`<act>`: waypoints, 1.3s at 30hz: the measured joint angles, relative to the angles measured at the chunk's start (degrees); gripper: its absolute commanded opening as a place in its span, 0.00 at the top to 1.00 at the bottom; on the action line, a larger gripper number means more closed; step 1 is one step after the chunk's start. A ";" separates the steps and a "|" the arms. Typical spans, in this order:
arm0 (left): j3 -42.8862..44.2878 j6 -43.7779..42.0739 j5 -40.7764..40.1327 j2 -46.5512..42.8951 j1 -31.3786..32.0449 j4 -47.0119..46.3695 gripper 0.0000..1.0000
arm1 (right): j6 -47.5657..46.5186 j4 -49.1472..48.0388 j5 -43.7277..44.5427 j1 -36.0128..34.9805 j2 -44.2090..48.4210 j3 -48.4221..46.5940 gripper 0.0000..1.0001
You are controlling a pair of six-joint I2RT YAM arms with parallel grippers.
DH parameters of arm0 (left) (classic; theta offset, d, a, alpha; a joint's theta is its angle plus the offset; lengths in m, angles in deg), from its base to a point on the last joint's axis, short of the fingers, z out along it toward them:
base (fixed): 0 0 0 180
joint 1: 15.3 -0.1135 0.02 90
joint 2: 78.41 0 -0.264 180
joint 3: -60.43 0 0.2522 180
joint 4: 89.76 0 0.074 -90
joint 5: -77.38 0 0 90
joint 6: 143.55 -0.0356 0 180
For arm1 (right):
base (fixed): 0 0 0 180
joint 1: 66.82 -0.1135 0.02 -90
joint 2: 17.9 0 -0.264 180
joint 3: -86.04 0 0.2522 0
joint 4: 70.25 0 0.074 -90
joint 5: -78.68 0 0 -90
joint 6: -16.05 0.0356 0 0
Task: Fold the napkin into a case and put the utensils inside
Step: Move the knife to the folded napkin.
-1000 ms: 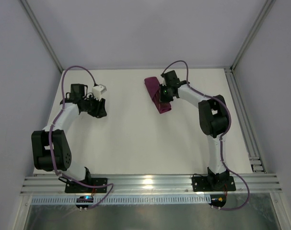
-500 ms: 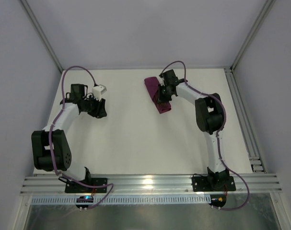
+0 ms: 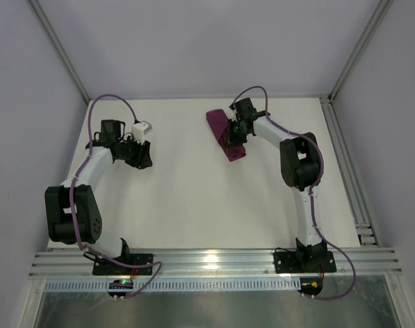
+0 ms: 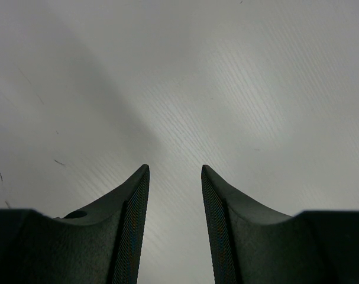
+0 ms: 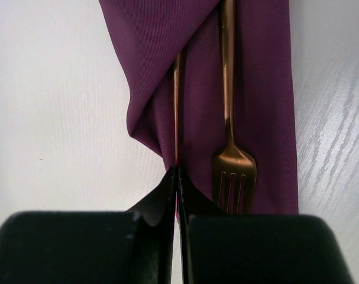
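Grips the thin copper knife (image 5: 176,100) with the right fingers (image 5: 177,173), pressed shut on its near end. Shows that knife running under the diagonal flap of the magenta case (image 5: 265,89), just beside the copper fork (image 5: 232,165), which lies on the cloth with its tines towards the camera. Places the case (image 3: 215,120) near the far edge of the desk (image 3: 193,198), right of the middle, lying slantwise. Holds the left fingers (image 4: 144,176) apart, gripping nothing, above bare desk near the left edge and well apart from the case.
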 measured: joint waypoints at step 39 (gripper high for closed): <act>0.00 -0.07 0.35 0.00 0.00 0.46 0.57 | -3.34 8.22 1.46 1.38 -2.56 -5.97 0.79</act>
